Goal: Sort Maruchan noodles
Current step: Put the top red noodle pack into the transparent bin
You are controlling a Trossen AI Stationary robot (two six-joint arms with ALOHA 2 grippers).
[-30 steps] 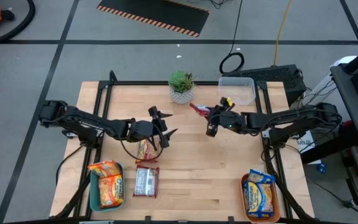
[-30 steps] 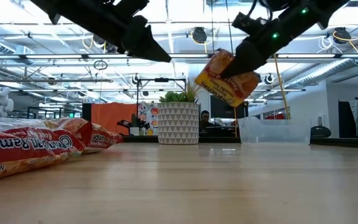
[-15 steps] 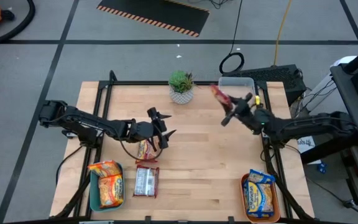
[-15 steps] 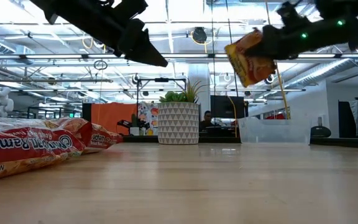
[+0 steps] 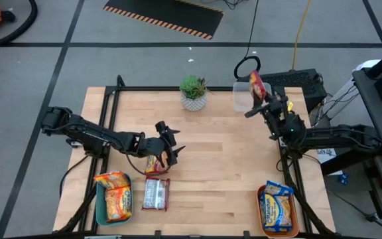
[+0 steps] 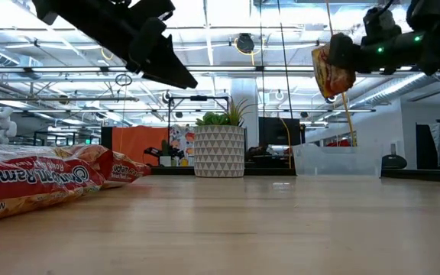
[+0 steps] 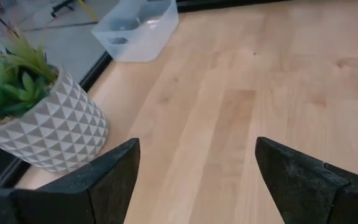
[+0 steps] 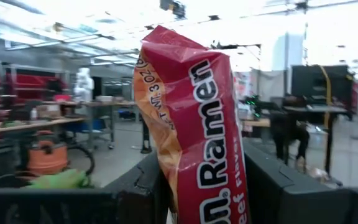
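Right gripper (image 5: 262, 101) raised above the clear plastic tub (image 5: 244, 99) at the table's far right corner, jaws clamped on a red ramen packet (image 5: 256, 84) held upright in the air. Left gripper (image 5: 172, 151) positioned over the table's left half with fingers spread wide and empty, directly above an orange packet (image 5: 153, 161) lying flat on the wood. Remaining packets: dark red packet (image 5: 155, 194) beside the teal tray (image 5: 100, 211), two orange packets (image 5: 114, 196) in that tray, yellow-and-blue packets (image 5: 276, 207) in the orange tray (image 5: 262, 214) at near right; potted plant (image 5: 193, 93) at the far edge.
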